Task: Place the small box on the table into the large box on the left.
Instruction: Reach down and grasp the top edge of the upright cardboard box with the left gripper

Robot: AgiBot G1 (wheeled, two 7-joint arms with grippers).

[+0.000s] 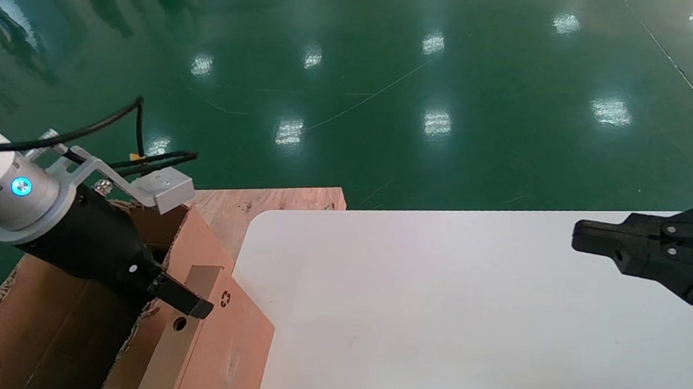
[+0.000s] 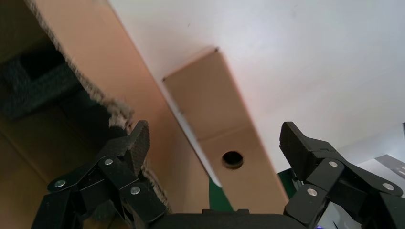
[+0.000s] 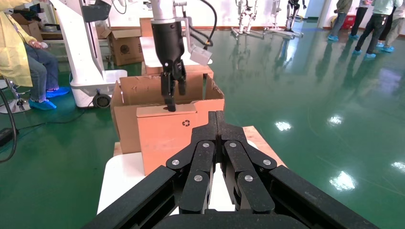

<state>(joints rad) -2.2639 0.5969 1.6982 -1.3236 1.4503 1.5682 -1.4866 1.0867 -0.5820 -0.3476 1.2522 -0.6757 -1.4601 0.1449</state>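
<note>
**Left gripper spread above small box at carton rim**

Left gripper [image 1: 172,295] poised over the small box [image 1: 210,347], fingers [image 2: 136,143] wide apart, gripping nothing. Small box standing on edge at the table's [image 1: 454,309] left border, leaning against the large box's [image 1: 35,330] torn wall; round hole [image 2: 232,159] on its narrow top face, black recycling mark [image 1: 225,298] on the broad side, no readable words. Wide white tabletop open to the right. Right gripper [image 1: 598,243] parked at the far right edge, fingers pressed together
</note>
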